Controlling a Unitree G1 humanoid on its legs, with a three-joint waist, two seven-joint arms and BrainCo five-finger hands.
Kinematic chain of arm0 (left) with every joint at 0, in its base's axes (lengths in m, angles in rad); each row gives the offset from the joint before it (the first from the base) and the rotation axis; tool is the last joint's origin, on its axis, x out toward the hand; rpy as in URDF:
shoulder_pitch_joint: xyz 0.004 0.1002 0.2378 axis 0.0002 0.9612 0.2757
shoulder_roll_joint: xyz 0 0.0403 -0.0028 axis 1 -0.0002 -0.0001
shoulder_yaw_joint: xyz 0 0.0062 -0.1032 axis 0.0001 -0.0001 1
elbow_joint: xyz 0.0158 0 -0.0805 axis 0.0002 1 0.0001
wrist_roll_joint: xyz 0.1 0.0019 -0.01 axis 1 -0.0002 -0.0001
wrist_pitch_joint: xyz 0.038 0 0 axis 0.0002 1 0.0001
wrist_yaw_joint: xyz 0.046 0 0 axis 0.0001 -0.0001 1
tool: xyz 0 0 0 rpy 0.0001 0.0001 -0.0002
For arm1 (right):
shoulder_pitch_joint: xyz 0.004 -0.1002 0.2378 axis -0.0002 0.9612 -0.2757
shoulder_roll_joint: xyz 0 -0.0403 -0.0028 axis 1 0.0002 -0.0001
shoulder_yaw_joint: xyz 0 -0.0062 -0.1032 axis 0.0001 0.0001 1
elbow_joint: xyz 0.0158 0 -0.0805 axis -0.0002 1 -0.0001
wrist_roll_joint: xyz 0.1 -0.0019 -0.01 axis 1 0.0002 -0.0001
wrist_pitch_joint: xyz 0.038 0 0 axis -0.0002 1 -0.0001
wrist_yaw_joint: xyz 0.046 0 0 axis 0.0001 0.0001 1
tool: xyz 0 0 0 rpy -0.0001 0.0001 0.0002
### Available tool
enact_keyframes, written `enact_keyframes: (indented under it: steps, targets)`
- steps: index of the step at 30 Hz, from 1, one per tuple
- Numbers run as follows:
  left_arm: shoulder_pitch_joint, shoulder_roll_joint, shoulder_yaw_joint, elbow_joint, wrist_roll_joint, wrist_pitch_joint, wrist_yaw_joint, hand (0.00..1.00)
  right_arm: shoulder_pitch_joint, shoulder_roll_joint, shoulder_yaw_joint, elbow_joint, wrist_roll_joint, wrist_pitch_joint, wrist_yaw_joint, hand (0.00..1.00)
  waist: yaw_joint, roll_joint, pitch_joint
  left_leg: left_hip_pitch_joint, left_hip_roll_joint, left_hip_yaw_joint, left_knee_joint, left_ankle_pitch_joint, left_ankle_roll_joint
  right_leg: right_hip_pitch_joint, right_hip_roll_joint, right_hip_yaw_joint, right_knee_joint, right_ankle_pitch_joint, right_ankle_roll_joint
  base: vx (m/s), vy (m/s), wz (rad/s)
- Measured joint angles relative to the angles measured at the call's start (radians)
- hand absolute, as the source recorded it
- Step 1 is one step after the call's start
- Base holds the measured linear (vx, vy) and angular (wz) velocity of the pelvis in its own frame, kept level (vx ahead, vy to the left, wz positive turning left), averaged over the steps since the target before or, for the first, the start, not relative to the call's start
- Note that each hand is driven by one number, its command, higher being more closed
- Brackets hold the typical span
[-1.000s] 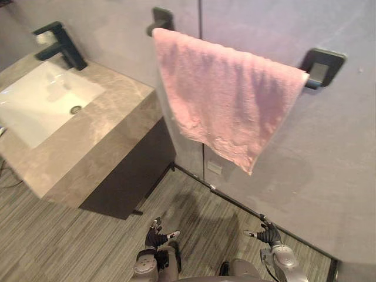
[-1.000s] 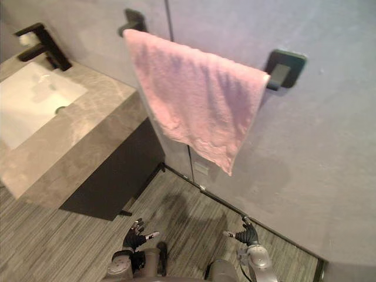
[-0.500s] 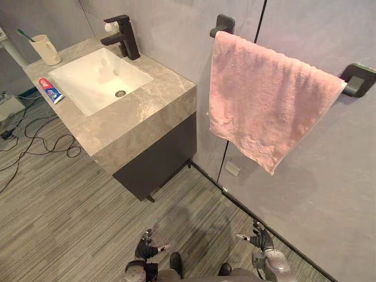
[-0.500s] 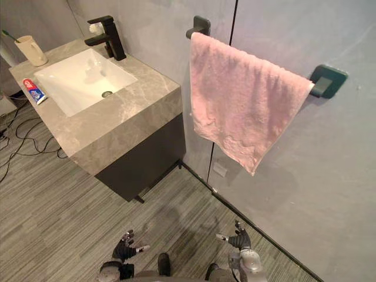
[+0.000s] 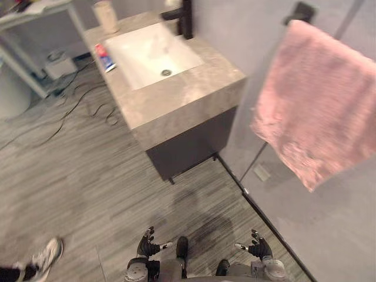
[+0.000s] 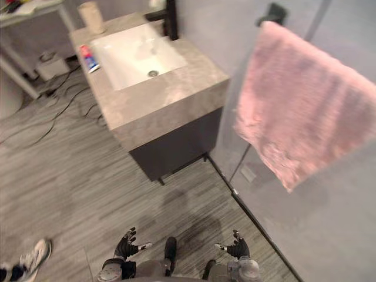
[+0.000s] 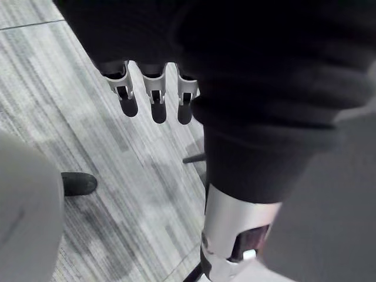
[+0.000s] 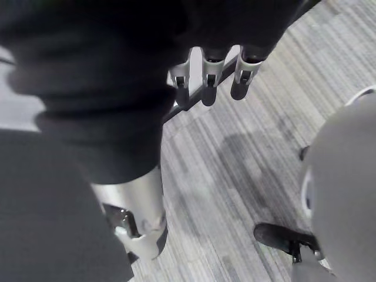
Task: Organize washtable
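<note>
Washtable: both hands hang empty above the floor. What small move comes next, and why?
Probably a step toward the washtable: left hand and right hand hang open over the floor, well short of it, and the toothpaste tube and cup on its top are out of reach.

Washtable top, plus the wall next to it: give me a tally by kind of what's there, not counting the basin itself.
cup: 1
toothpaste tube: 1
black faucet: 1
pink towel: 1
Total: 4
</note>
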Motion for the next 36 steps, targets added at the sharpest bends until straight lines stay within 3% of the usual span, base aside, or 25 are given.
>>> enact_keyframes:
  steps: [1,2,3,4,5,7,8,9,11,12,13,16,17,18,19,20,21,22,24,27,28,30,32,34,36]
  targets:
    - [-0.011,0.014,0.005,-0.002,-0.002,-0.001,0.001,0.0,-0.012,0.002,-0.007,0.0,0.0,-0.002,-0.001,0.0,0.004,-0.029,0.014,-0.008,-0.014,0.086,0.036,-0.051,0.006,0.023,-0.033,0.017,-0.154,0.125,0.022,-0.02,0.022,1.28]
    - [-0.02,0.004,0.006,0.021,-0.002,0.005,0.001,0.0,-0.03,-0.006,-0.013,0.013,-0.001,-0.001,0.0,0.0,0.005,-0.004,0.027,-0.009,0.026,0.158,0.097,-0.135,0.03,0.048,-0.023,-0.02,-0.153,0.132,0.018,0.05,0.013,1.16]
    - [-0.022,0.003,0.001,0.026,-0.002,0.006,-0.001,0.0,-0.038,-0.008,-0.029,0.018,-0.001,0.001,-0.008,0.0,-0.009,-0.014,0.03,-0.007,0.072,0.291,0.19,-0.219,0.021,0.069,-0.055,-0.082,-0.149,0.139,0.019,0.12,0.018,1.28]
    - [-0.023,0.002,0.001,0.026,-0.001,0.004,0.0,0.0,-0.037,-0.017,-0.033,0.021,-0.001,0.002,-0.009,0.0,-0.031,-0.037,0.042,0.01,0.119,0.384,0.245,-0.262,-0.017,0.097,-0.095,-0.127,-0.15,0.14,0.022,0.1,0.056,1.31]
    - [-0.024,0.001,0.001,0.027,-0.001,0.004,0.0,0.0,-0.034,-0.022,-0.033,0.02,-0.001,0.001,-0.009,0.0,-0.039,-0.037,0.042,0.022,0.14,0.408,0.249,-0.27,-0.03,0.104,-0.108,-0.144,-0.15,0.144,0.028,0.02,0.161,1.27]
    - [-0.024,0.001,-0.009,0.028,-0.001,0.001,0.002,0.0,-0.025,-0.042,-0.033,0.023,0.0,0.002,-0.016,0.0,-0.05,-0.006,0.027,0.06,0.215,0.43,0.184,-0.232,-0.079,0.114,-0.128,-0.193,-0.153,0.151,0.065,-0.02,0.322,0.85]
    - [-0.028,-0.003,-0.019,0.04,-0.001,0.0,0.002,0.0,-0.025,-0.055,-0.034,0.031,0.0,0.002,-0.021,0.0,-0.049,0.028,0.019,0.082,0.238,0.393,0.126,-0.192,-0.124,0.116,-0.126,-0.215,-0.152,0.158,0.091,0.02,0.359,0.49]
    - [-0.038,0.0,-0.019,0.052,-0.001,0.001,0.002,0.0,-0.032,-0.053,-0.036,0.042,0.0,0.004,-0.021,0.0,-0.048,0.035,0.016,0.09,0.222,0.373,0.105,-0.199,-0.116,0.119,-0.136,-0.223,-0.154,0.167,0.105,0.01,0.337,0.7]
    - [-0.046,0.045,-0.02,0.066,-0.001,0.0,0.003,0.0,-0.033,-0.009,-0.033,0.057,-0.001,0.005,-0.018,0.0,-0.033,-0.024,0.035,0.07,0.159,0.336,0.148,-0.221,-0.08,0.161,-0.187,-0.255,-0.18,0.197,0.143,-0.01,0.247,0.71]
    - [-0.042,0.066,-0.02,0.07,0.0,0.001,0.003,0.0,-0.022,0.017,-0.03,0.058,-0.002,0.005,-0.018,0.0,-0.019,-0.044,0.033,0.034,0.143,0.315,0.232,-0.27,-0.061,0.184,-0.208,-0.275,-0.192,0.211,0.163,-0.03,0.337,0.65]
    - [-0.032,0.079,-0.017,0.069,0.0,0.001,0.003,0.0,-0.017,0.028,-0.027,0.058,-0.003,0.005,-0.014,0.0,0.002,-0.045,0.034,-0.006,0.137,0.291,0.332,-0.331,-0.042,0.206,-0.221,-0.28,-0.196,0.22,0.175,-0.04,0.358,0.58]
    - [-0.022,0.088,-0.008,0.064,-0.002,-0.002,0.004,0.0,-0.025,0.017,-0.019,0.058,-0.003,0.006,0.004,0.0,0.008,-0.025,0.036,-0.081,0.119,0.249,0.501,-0.454,-0.006,0.211,-0.272,-0.291,-0.117,0.2,0.206,-0.05,0.31,0.4]
    - [-0.021,0.089,-0.007,0.063,-0.003,-0.001,0.006,0.0,-0.034,0.013,-0.017,0.058,-0.003,0.008,0.005,0.0,0.008,-0.022,0.039,-0.101,0.093,0.238,0.531,-0.477,0.014,0.175,-0.308,-0.233,-0.026,0.152,0.125,-0.07,0.333,0.53]
    - [-0.02,0.09,-0.008,0.063,-0.001,0.001,0.006,0.0,-0.037,0.014,-0.012,0.058,-0.003,0.008,0.007,0.0,0.003,-0.024,0.038,-0.098,0.067,0.221,0.53,-0.481,0.021,0.135,-0.306,-0.12,0.041,0.1,0.032,-0.02,0.264,0.66]
    - [-0.02,0.099,-0.008,0.063,0.0,0.0,0.005,0.0,-0.035,0.018,-0.01,0.058,-0.002,0.008,0.011,0.0,0.0,-0.035,0.043,-0.095,0.045,0.205,0.519,-0.483,0.027,0.101,-0.275,0.001,0.084,0.05,0.048,0.03,0.178,0.81]
    - [-0.024,0.111,-0.005,0.058,-0.001,0.0,0.005,0.0,-0.024,0.023,-0.01,0.058,0.002,0.008,0.02,0.0,0.002,-0.054,0.052,-0.087,0.012,0.175,0.503,-0.48,0.045,0.078,-0.209,0.109,0.127,-0.023,0.069,0.13,0.162,1.53]
    - [-0.028,0.116,0.025,0.069,-0.004,0.001,0.014,0.0,-0.007,0.01,-0.01,0.059,0.032,0.005,0.022,0.0,-0.015,-0.085,0.077,-0.024,-0.058,0.086,0.416,-0.445,0.101,-0.001,-0.032,0.135,0.171,-0.128,0.068,0.17,0.085,1.53]
    - [-0.025,0.11,0.024,0.071,-0.004,0.001,0.02,0.0,-0.003,0.005,-0.01,0.058,0.037,0.004,0.022,0.0,-0.029,-0.074,0.082,-0.008,-0.058,0.05,0.402,-0.445,0.1,-0.024,0.007,0.133,0.151,-0.124,0.06,0.21,0.046,1.48]
    - [-0.027,0.102,0.025,0.079,-0.005,0.0,0.021,0.0,0.005,0.004,-0.011,0.054,0.048,-0.001,0.02,0.0,-0.039,-0.07,0.083,0.004,-0.043,0.039,0.401,-0.442,0.093,-0.061,0.031,0.145,0.118,-0.094,0.021,0.2,-0.022,0.59]
    - [-0.038,0.091,0.026,0.094,-0.002,0.001,0.02,0.0,0.023,0.009,-0.021,0.04,0.052,-0.01,0.02,0.0,-0.054,-0.069,0.08,0.047,-0.036,-0.033,0.362,-0.456,0.043,-0.072,0.07,0.198,0.071,-0.065,0.019,0.29,-0.102,0.64]
    - [-0.042,0.079,0.043,0.109,-0.001,0.003,0.019,0.0,0.046,0.014,-0.021,0.013,0.057,-0.01,0.019,0.0,-0.054,-0.083,0.072,0.059,-0.017,-0.032,0.413,-0.485,-0.002,-0.031,0.07,0.188,0.021,-0.037,0.009,0.33,-0.159,0.83]
    - [-0.034,0.058,0.084,0.081,-0.006,0.002,0.017,0.0,0.075,0.026,-0.018,-0.028,0.06,-0.009,0.019,0.0,-0.041,-0.077,0.074,0.005,0.026,0.028,0.603,-0.523,-0.053,0.013,0.081,0.157,0.025,-0.004,-0.035,0.32,-0.176,0.38]
    - [-0.018,0.043,0.105,0.042,-0.008,0.003,0.018,0.0,0.086,0.042,-0.011,-0.045,0.066,-0.008,0.019,0.0,-0.028,-0.065,0.075,-0.073,0.107,0.128,0.869,-0.48,-0.08,0.105,0.112,0.165,0.001,-0.033,-0.053,0.48,-0.206,-0.08]
    - [-0.008,0.029,0.111,0.018,-0.022,0.002,0.018,0.0,0.095,0.052,-0.011,-0.056,0.066,-0.005,0.019,0.0,-0.019,-0.054,0.067,-0.089,0.15,0.149,0.915,-0.522,-0.07,0.171,0.126,0.189,-0.042,-0.04,-0.066,0.38,-0.088,-0.36]
    - [-0.011,0.023,0.111,0.012,-0.022,0.001,0.016,0.0,0.088,0.053,-0.014,-0.06,0.067,0.0,0.019,0.0,-0.023,-0.052,0.067,-0.123,0.148,0.147,0.86,-0.552,-0.076,0.234,0.119,0.236,-0.093,-0.041,-0.068,0.47,-0.035,-0.31]
